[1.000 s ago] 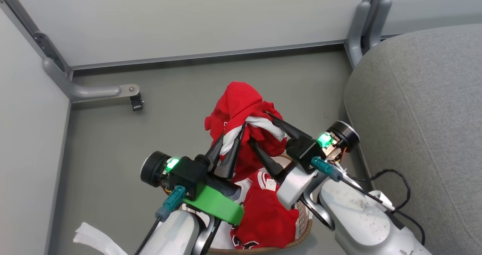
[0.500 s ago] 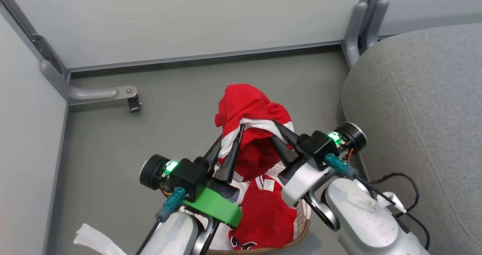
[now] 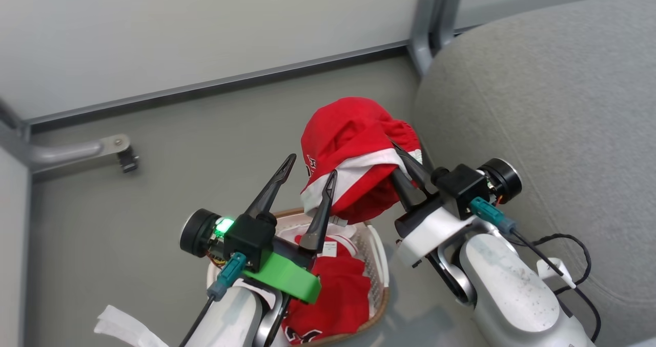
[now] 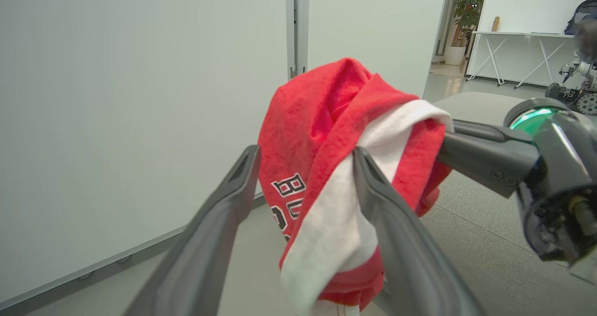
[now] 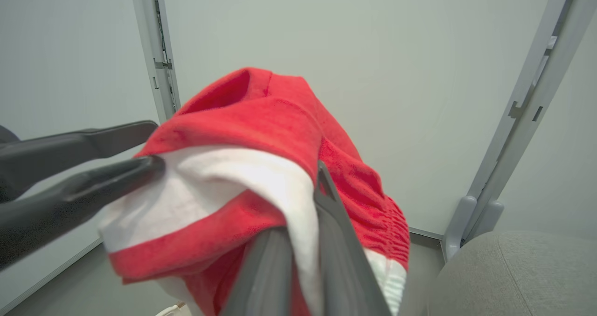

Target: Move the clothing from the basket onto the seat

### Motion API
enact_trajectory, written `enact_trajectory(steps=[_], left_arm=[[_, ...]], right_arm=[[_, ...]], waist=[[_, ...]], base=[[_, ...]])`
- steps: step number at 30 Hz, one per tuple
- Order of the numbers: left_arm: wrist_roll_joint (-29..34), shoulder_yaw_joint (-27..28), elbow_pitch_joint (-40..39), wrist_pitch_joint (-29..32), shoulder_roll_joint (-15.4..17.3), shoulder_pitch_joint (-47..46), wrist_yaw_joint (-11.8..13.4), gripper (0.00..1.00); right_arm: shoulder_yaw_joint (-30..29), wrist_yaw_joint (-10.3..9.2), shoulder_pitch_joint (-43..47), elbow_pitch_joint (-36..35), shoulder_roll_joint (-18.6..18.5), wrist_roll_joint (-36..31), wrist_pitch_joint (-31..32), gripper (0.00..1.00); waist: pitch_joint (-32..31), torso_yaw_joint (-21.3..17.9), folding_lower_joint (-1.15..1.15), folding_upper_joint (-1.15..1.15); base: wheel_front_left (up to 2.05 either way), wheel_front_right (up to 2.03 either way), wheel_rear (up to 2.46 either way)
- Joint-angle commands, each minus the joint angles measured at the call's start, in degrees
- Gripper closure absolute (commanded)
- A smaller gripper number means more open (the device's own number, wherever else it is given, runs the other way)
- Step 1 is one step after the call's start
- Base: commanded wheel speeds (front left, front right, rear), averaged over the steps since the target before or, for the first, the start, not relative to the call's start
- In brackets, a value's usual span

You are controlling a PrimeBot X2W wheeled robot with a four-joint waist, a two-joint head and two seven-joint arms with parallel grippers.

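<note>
Grey floor [image 3: 154, 208] below: the right gripper [image 3: 393, 158] clamps the white band [image 3: 359, 168] of the raised red garment [image 3: 353, 129], the left gripper [image 3: 313, 163] gaping beside it. The seat [image 3: 538, 106] lies just right of that gripping arm; the other garment [image 3: 338, 293] sits in the basket [image 3: 382, 267]

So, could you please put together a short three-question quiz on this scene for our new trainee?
1. True or false: the left gripper has its fingers spread apart.
2. What grips the upper red garment? A. left gripper B. right gripper C. neither
3. Complete: the second red garment lies in the ____.
Key: 1 true; 2 B; 3 basket.
</note>
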Motion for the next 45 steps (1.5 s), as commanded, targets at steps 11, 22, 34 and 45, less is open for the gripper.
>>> enact_trajectory(steps=[11,22,34,45], left_arm=[[1.3,0.86,0.6,-0.03,0.21,-0.83,-0.81,0.0],[2.03,1.21,0.91,-0.03,0.22,-0.31,-1.42,0.0],[2.76,0.53,1.84,-0.03,0.22,-0.41,-1.85,0.0],[4.47,0.17,3.86,-0.03,0.77,-3.27,-2.1,0.0]], right_arm=[[-3.54,-0.08,3.22,-2.3,-0.17,1.08,-0.13,1.0],[-9.82,-0.07,6.81,-4.78,-0.16,0.47,-0.13,1.0],[-15.83,-0.08,6.98,-5.89,-0.19,-1.84,-0.13,1.0],[-22.71,-0.08,-4.29,-0.67,-6.03,-5.13,-0.13,1.0]], waist=[[1.99,-14.29,0.0,0.0],[2.36,-20.57,0.0,0.0],[4.23,-22.43,0.0,0.0],[10.98,-19.2,0.0,0.0]], base=[[0.0,0.0,0.0],[0.0,0.0,0.0],[0.0,0.0,0.0],[0.0,0.0,0.0]])
